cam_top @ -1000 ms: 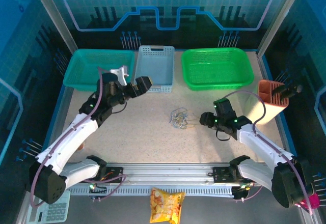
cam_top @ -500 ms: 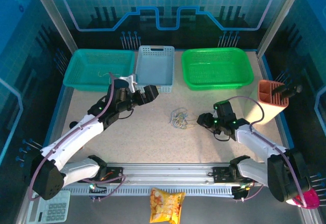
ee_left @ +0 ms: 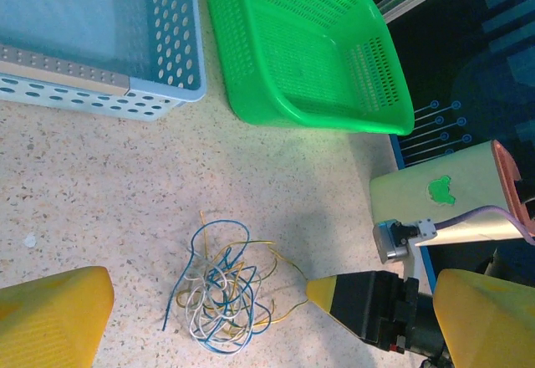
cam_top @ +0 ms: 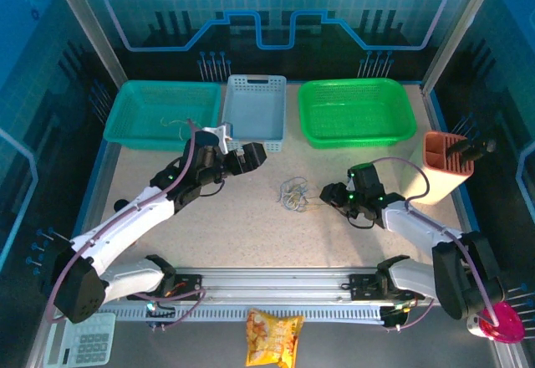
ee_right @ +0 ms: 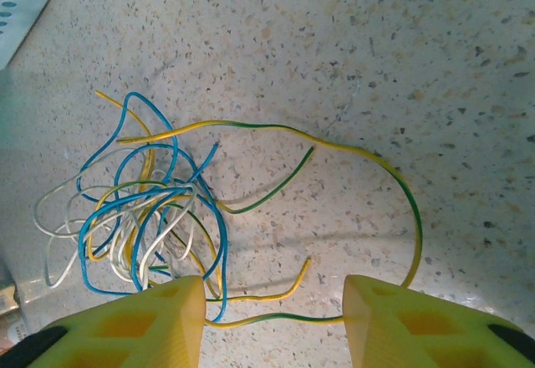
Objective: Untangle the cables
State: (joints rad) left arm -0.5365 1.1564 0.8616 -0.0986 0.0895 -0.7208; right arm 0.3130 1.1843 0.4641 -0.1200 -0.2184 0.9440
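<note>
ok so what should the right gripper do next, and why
Probably lower the right gripper a touch and close on the yellow-green wire. Its jaws stand open, that wire loops out clear of the tangled cables, and a strand of it lies on the table right between its fingers.

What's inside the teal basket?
A thin wire lies on the floor of the teal basket. The left arm hangs over the basket's near right corner, so anything there is hidden.
</note>
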